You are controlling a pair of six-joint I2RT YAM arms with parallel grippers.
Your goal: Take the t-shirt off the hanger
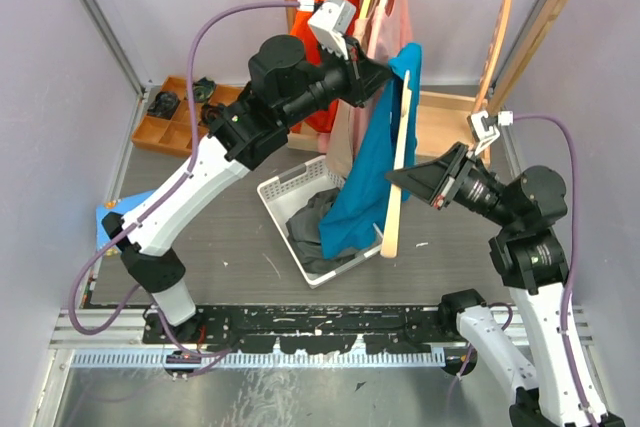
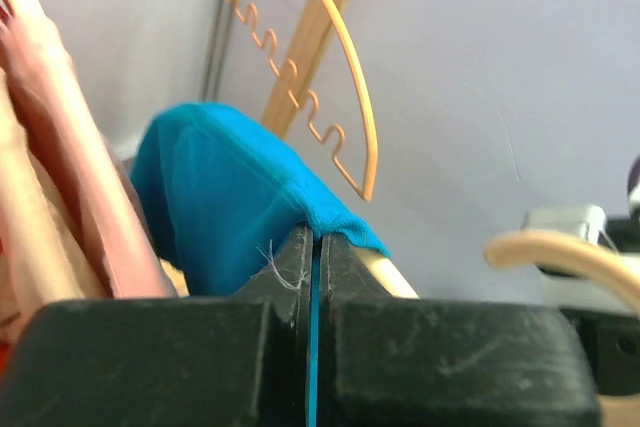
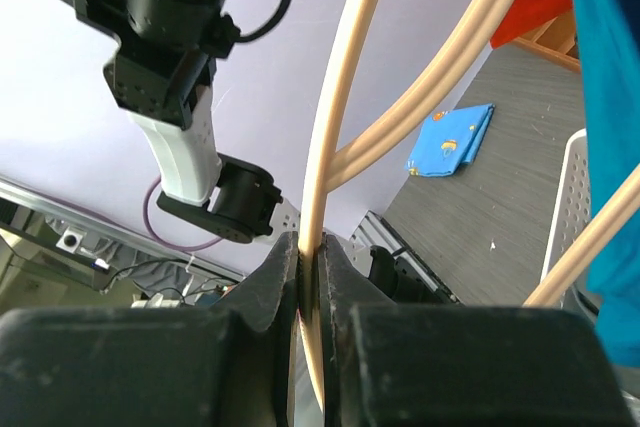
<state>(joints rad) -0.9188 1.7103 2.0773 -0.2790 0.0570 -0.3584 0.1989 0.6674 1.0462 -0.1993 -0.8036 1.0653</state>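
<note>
A blue t-shirt point(image 1: 365, 177) hangs on a wooden hanger point(image 1: 397, 172) held off the rack, tilted, above a white basket. My left gripper point(image 1: 385, 72) is shut on the shirt's top edge near the hanger's upper end; in the left wrist view the blue cloth point(image 2: 235, 197) runs pinched between the jaws, with the hanger's wood point(image 2: 385, 277) just behind. My right gripper point(image 1: 398, 179) is shut on the hanger's thin wooden bar point(image 3: 325, 197) at mid-height. The shirt also shows at the right of the right wrist view point(image 3: 610, 97).
A white basket point(image 1: 290, 197) with grey clothes stands below the shirt. The wooden rack point(image 1: 520, 47) behind carries an orange garment point(image 1: 335, 7), a pink one point(image 1: 390, 17) and empty hangers. A wooden tray point(image 1: 165, 132) is at the back left; a folded blue cloth point(image 1: 108, 219) lies at left.
</note>
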